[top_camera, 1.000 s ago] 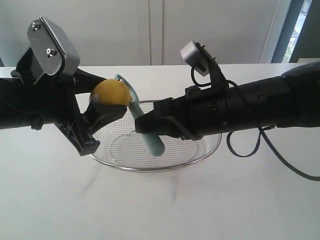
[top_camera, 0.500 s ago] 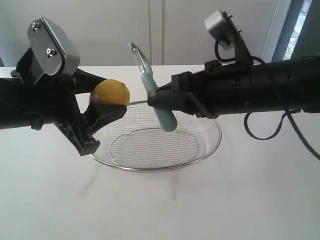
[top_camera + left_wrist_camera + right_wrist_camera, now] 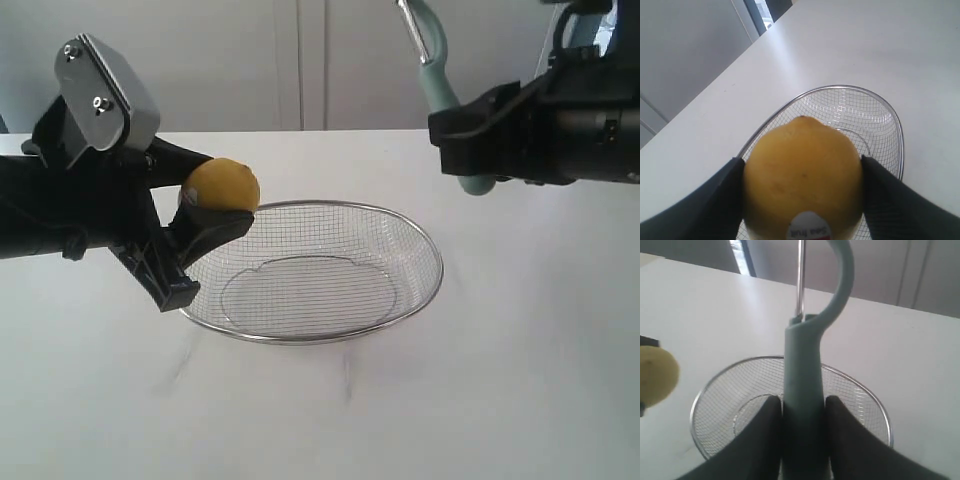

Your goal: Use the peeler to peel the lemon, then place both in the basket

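We see two black robot arms over a white table [image 3: 500, 380]; the left claw [image 3: 216, 198] is clamped on a small yellow lemon [image 3: 224, 184], one finger on either side of it, and its oval sticker [image 3: 810, 231] faces that wrist camera; the lemon is in the air, not resting on anything. Just below and ahead of this claw lies the wire mesh basket [image 3: 330, 203], with nothing in it that we can see; the lemon hangs over the basket's near rim.

The right claw [image 3: 456, 146] is closed tight around the teal handle of the peeler [image 3: 432, 70]; the curved blade head stands above the claw, near the top edge of the exterior view, and the butt of the handle pokes out beneath it. From this claw the basket sits below and ahead, and the lemon is well apart, off to the far side of the basket.

We judge that the peeling step is in hand; the skin we can see looks whole and smooth, though the side turned away from the cameras is hidden. The next move likely calls for bringing the blade down and across to the lemon's upper face, meeting the skin at a shallow angle, while the left claw holds firm; a round fruit could twist in the grip under a hard stroke.
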Controlling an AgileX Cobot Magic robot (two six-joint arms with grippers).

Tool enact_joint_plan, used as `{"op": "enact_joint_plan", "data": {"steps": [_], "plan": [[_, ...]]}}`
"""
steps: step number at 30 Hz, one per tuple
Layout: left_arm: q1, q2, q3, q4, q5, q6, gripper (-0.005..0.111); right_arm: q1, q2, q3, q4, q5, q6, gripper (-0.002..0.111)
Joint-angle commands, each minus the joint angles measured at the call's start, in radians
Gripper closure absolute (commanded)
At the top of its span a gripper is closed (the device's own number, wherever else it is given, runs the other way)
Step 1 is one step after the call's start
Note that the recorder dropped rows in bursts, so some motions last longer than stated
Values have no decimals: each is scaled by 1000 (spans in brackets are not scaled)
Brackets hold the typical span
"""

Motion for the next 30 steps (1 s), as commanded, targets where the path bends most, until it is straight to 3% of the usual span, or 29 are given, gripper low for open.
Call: {"op": "enact_joint_plan", "data": {"steps": [1,10,23,30], "plan": [[-4,-8,0,-15,19,36,107,-3,84,30,-26,-77,21,108],[-4,-8,0,-15,21,36,107,-3,329,-14,68,78,34,108],[-4,-8,0,-15,21,36,107,0,458,-56,456,380,-293,108],[-4,-8,0,-15,21,36,107,0,478,-56,555,476,-337,108]]}}
